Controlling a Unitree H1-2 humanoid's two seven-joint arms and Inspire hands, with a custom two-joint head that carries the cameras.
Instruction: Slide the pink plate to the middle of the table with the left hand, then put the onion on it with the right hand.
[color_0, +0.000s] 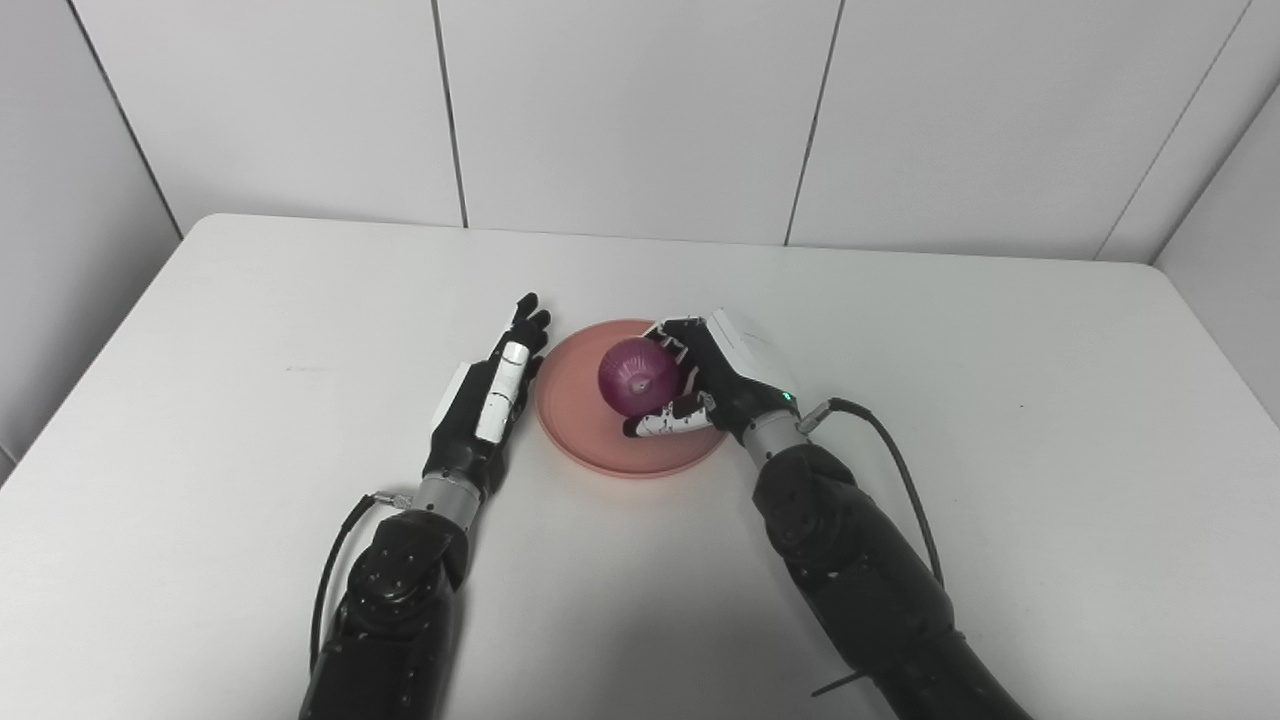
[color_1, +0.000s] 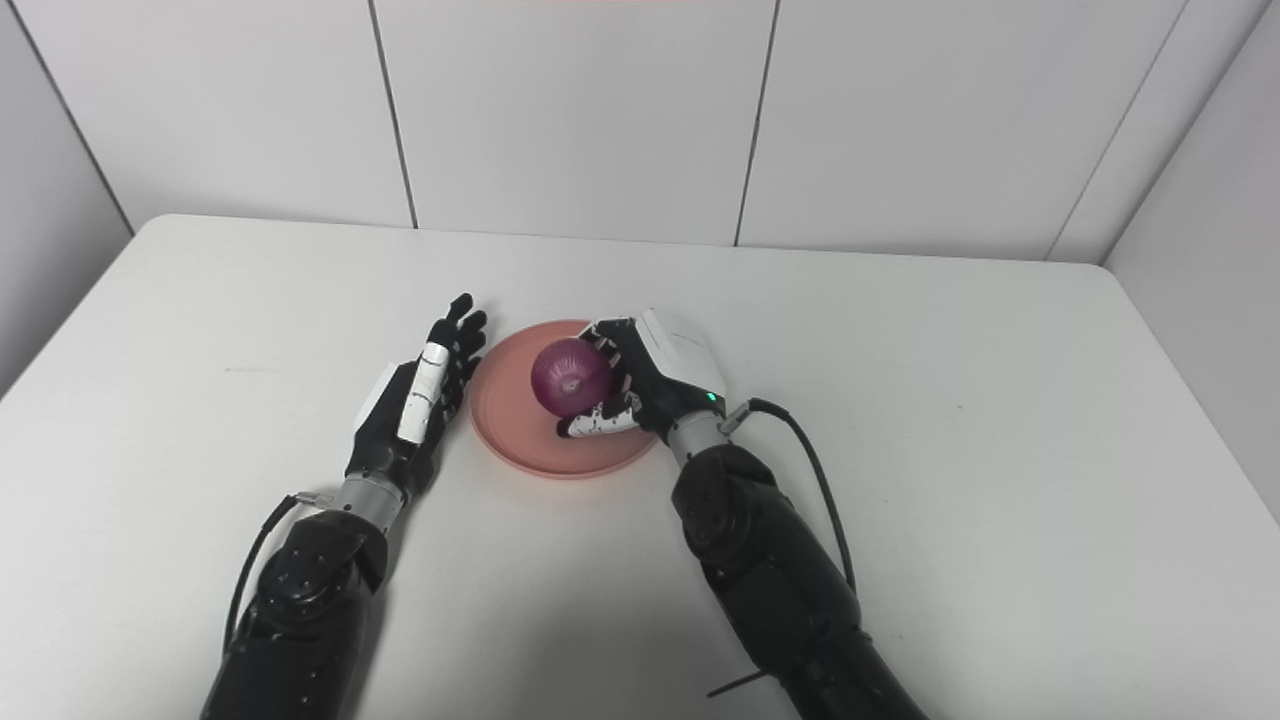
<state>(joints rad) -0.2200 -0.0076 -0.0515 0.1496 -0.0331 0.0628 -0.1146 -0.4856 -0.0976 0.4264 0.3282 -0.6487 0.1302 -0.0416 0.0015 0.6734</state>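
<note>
Left eye view
Pink plate (color_0: 580, 420): seen near the middle of the worktop (color_0: 250, 330).
Onion (color_0: 638, 376): held over the plate; contact with the plate cannot be confirmed.
Right hand (color_0: 715, 375): fingers (color_0: 662, 424) curled round the onion from its right side.
Left hand (color_0: 490, 395): fingers extended and slightly apart, nothing held, just beside the plate's left rim.

Right eye view
Handling: the onion is judged firm, round, smooth-skinned and prone to rolling; a grip round its widest part is advised. The plate is judged stiff and light, easily slid.
Hidden: the onion's underside and the plate's right rim are covered by the right hand.
</note>
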